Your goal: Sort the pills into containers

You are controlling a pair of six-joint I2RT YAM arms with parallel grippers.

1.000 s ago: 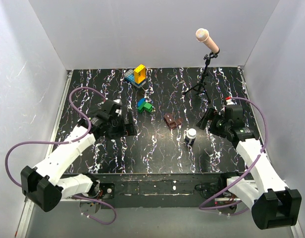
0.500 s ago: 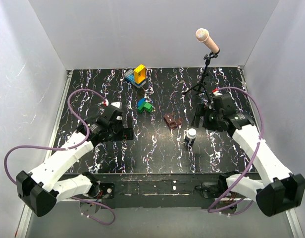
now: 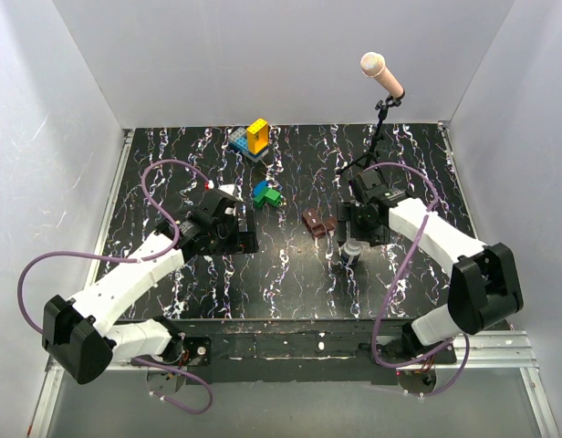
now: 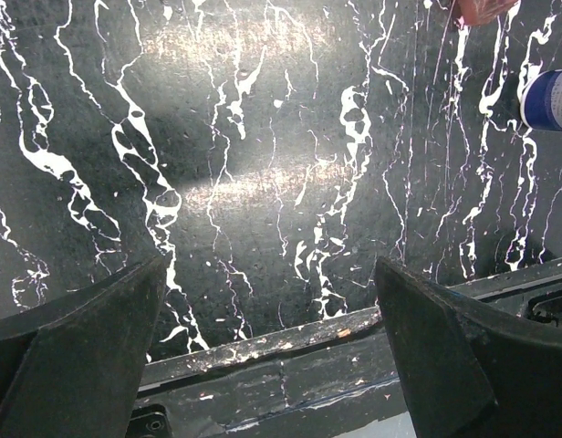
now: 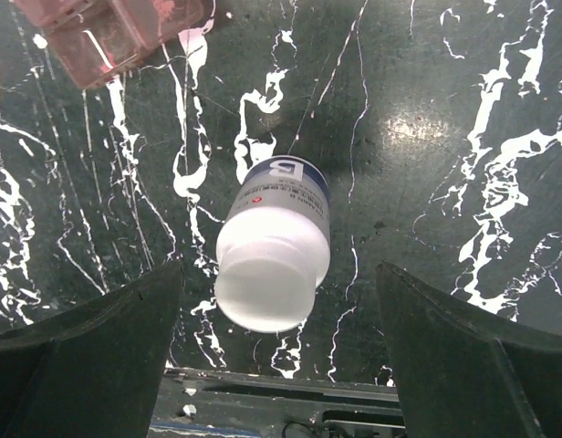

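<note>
While the right tool (image 5: 279,274) hangs wide open over the small white plastic bottle with a white cap (image 5: 272,246), no pill is sorted yet.
The small brown rectangular plastic pill box (image 3: 317,222) lies just left of the bottle, mid-counter (image 3: 290,274). An off-centre closing could topple the bottle onto the box. The left tool (image 4: 270,265) is open too. I count one bottle, one box and two tools.

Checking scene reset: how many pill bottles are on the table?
1. The bottle stands right of centre on the table, under the open right gripper, beside the brown pill box. Part of the table is covered, so another could be hidden.
</note>
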